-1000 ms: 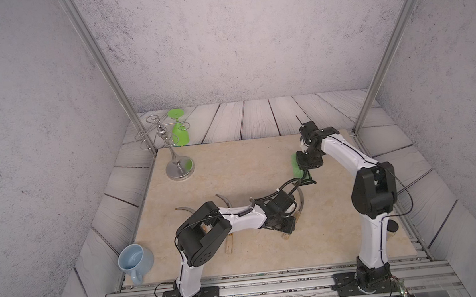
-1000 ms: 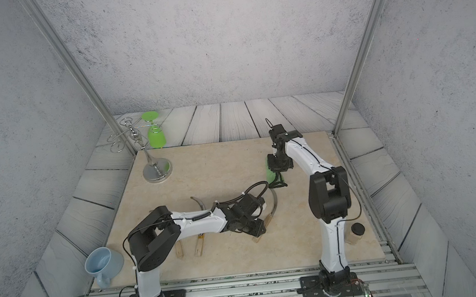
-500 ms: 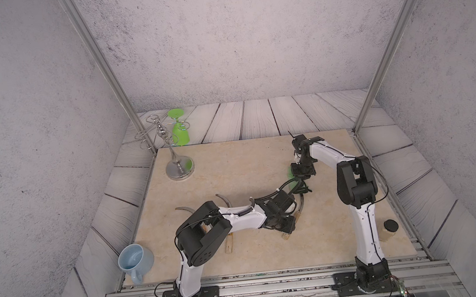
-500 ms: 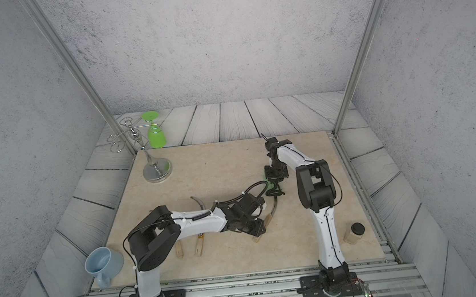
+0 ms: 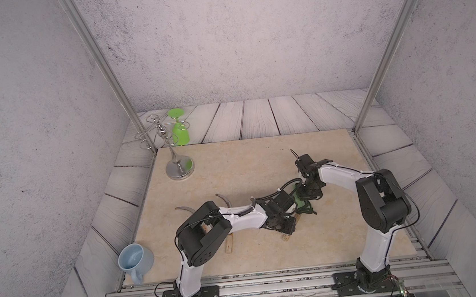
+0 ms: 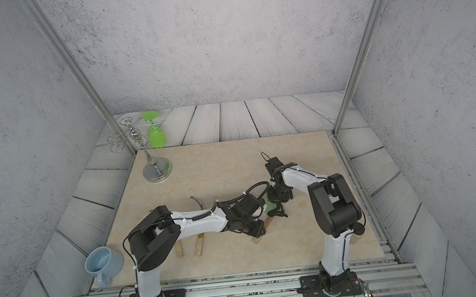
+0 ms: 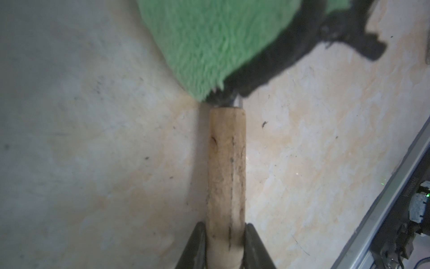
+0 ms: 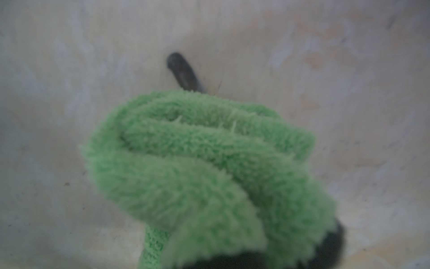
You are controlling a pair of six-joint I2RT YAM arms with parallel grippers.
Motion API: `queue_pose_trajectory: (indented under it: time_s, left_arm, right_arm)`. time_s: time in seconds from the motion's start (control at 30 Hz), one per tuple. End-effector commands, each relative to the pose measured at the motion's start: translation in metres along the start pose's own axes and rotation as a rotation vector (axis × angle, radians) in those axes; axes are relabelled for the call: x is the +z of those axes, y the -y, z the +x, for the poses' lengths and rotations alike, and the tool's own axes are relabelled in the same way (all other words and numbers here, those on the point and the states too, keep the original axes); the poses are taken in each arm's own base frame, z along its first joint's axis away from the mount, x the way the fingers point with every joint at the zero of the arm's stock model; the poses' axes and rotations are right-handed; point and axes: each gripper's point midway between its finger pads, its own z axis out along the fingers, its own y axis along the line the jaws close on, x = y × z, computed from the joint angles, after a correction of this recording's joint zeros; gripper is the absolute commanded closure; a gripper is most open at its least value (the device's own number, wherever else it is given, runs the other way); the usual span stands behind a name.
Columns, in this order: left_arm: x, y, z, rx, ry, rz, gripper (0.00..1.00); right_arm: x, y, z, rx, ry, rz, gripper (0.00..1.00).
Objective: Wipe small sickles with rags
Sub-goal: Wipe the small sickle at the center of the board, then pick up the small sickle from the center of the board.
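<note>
**Left clamps a sickle handle, right has the rag on its blade**

Your left gripper is closed on the butt end of a plain wooden handle, with one jaw tight on each side. That sickle sits low at the middle-right of the beige surface, between the two arms. You can't tell from these views whether it actually touches the surface.

The green rag covers the blade from the point where the metal leaves the handle. Its black trim trails off to one side. In the right wrist view only the dark blade tip pokes out past the bunched folds of cloth.

Your right gripper is angled down onto the rag, just beside the left wrist. The cloth hides its fingers, but the rag runs folded straight out of it, so it reads as closed on the rag. Both top views show the green patch right under it.

The other two sickles lie apart from this, beside and partly under the left arm. Their curved blades point away from the front rail and their handles point towards it.

Off to the side you have a blue mug at the surface's near-left corner. An upside-down green glass hangs on a wire rack at the far-left corner.
</note>
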Motion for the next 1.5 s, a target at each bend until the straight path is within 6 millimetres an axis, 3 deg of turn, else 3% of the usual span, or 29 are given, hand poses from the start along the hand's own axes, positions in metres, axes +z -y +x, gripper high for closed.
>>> queue_pose_trajectory:
  time_s: [0.0,0.13,0.37,0.53,0.73,0.9,1.1,1.33,1.47]
  left_arm:
    - [0.010,-0.019,0.002,-0.033,-0.009,-0.069,0.90]
    - [0.008,-0.021,0.004,-0.036,-0.010,-0.076,0.89]
    - [0.007,-0.024,0.008,-0.029,-0.027,-0.096,0.85]
    - [0.009,-0.030,0.010,-0.027,-0.052,-0.132,0.68]
    - [0.010,-0.032,0.001,-0.020,-0.062,-0.172,0.51]
    - [0.012,-0.035,-0.007,0.003,-0.079,-0.217,0.51]
    - [0.022,-0.039,-0.009,0.017,-0.115,-0.240,0.61]
    - [0.035,-0.037,-0.010,0.014,-0.122,-0.218,0.91]
    - [0.032,-0.036,-0.015,0.005,-0.093,-0.192,1.00]
  right_arm:
    - [0.015,-0.007,0.074,0.050,-0.223,-0.056,0.79]
    - [-0.012,0.002,0.068,0.057,-0.136,-0.017,0.79]
    - [-0.072,0.026,0.032,0.097,0.059,0.020,0.79]
    - [-0.108,0.027,0.018,0.098,0.162,-0.025,0.78]
    - [-0.128,0.026,0.017,0.068,0.206,-0.053,0.78]
    - [-0.135,0.029,0.025,0.068,0.231,-0.080,0.77]
    - [-0.137,0.038,0.033,0.081,0.243,-0.099,0.77]
    - [-0.138,0.046,0.034,0.107,0.257,-0.130,0.77]
    - [-0.140,0.044,0.031,0.113,0.269,-0.167,0.77]
